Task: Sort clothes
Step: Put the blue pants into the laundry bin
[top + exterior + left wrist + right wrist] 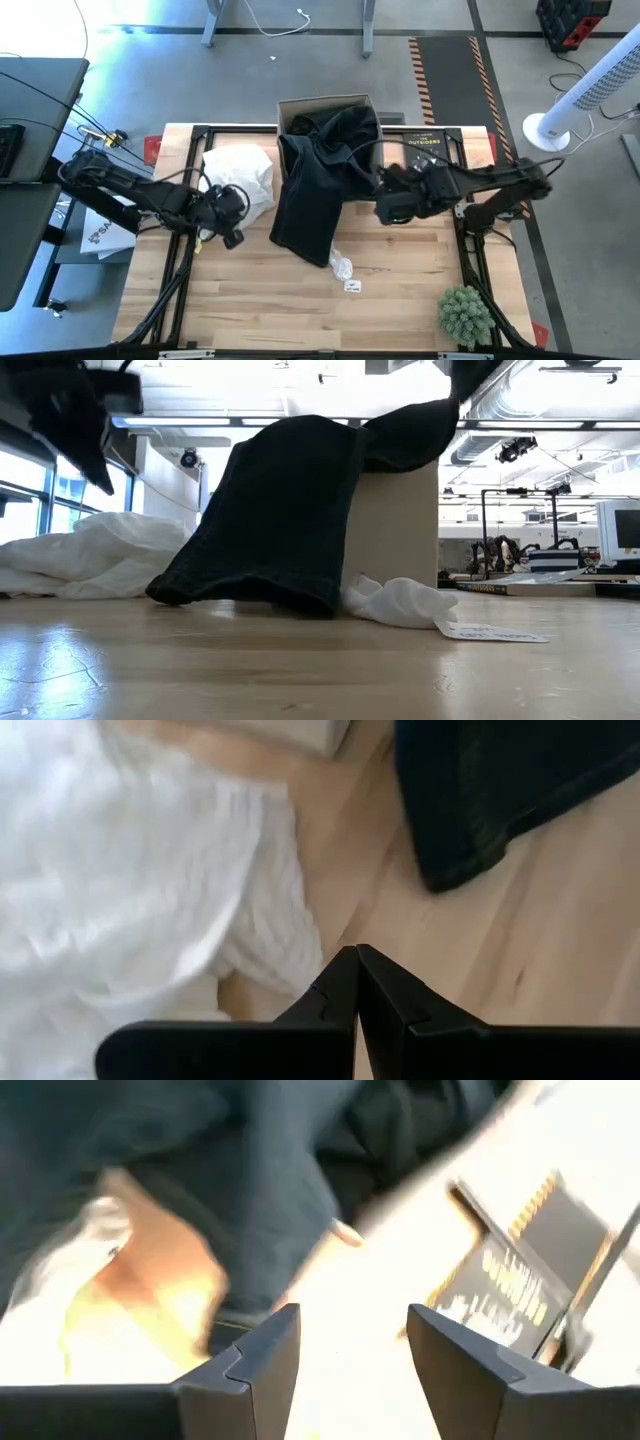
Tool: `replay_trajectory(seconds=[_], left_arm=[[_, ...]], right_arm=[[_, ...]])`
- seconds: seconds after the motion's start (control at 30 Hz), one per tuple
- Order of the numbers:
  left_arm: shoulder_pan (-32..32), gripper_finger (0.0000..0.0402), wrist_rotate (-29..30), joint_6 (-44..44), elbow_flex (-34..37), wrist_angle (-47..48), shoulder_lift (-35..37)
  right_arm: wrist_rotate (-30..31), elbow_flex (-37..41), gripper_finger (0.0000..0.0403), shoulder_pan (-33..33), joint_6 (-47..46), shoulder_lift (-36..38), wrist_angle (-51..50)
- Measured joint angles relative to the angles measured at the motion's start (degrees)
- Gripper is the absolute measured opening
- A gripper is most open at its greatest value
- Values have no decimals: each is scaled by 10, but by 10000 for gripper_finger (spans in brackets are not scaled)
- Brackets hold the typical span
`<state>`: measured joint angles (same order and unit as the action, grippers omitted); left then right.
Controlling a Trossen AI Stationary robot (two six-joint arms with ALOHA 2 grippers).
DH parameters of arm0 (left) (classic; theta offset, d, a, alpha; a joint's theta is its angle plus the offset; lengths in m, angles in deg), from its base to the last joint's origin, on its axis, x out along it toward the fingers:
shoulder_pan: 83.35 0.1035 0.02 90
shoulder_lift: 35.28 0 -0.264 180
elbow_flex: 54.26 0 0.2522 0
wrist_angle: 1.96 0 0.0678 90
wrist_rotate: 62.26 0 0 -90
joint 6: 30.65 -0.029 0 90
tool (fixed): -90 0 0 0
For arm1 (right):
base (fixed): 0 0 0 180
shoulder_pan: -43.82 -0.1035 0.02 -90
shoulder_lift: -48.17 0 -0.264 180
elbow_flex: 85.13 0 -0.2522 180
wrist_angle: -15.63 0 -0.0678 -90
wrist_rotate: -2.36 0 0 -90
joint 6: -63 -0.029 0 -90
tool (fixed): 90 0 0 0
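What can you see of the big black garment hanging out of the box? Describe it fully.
The black garment is thick, dark, soft cloth with a stitched hem. It is bunched inside the cardboard box, spills over the front wall and trails flat onto the wooden table. Its lower end lies against a small white cloth. No gripper holds it.

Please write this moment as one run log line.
left gripper: shut, empty, beside white garment | right gripper: open, empty, near black garment hanging from box
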<state>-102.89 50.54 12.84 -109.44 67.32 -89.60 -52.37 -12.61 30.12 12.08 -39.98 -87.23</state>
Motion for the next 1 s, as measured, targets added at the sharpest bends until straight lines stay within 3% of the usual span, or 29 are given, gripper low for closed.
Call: replay_trajectory(seconds=[0.1,0.2,0.33,0.5,0.57,0.8,1.0], left_arm=[[-13,0,6,40,21,-3,-12],[-16,0,18,57,36,-25,-28],[-14,0,28,55,70,-126,-53],[-10,0,35,5,110,-269,-96],[-5,0,42,-14,117,-304,-113],[11,0,74,-97,127,-447,-156],[22,0,50,-240,124,-624,-150]], right_arm=[[-30,103,183,-11,-132,51,-9],[-20,198,183,-21,-163,82,85],[-18,271,183,-17,-60,96,315],[107,279,183,5,121,96,551],[126,278,183,32,200,97,634],[-18,280,183,191,315,55,782],[-161,279,183,302,303,-58,846]])
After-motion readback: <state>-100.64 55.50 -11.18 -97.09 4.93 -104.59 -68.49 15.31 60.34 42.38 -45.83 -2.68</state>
